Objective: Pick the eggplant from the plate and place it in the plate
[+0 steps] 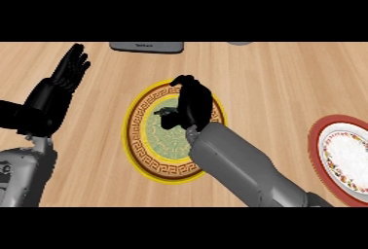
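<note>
My right hand (193, 103) is over the middle of the yellow-rimmed plate (147, 160), which has a brown patterned band and a green centre. Its fingers and thumb are curled downward, and the eggplant is partly hidden beneath them. The grey right forearm crosses the plate's lower right rim. A second plate (321, 154), red-rimmed with a white centre, lies at the right edge, partly cut off. My left hand (63, 78) rests open at the left, fingers up, away from both plates.
A grey flat object (146, 46) lies at the counter's far edge, above the yellow plate. A small grey thing (241, 43) shows at the top right. Bare wooden counter separates the two plates.
</note>
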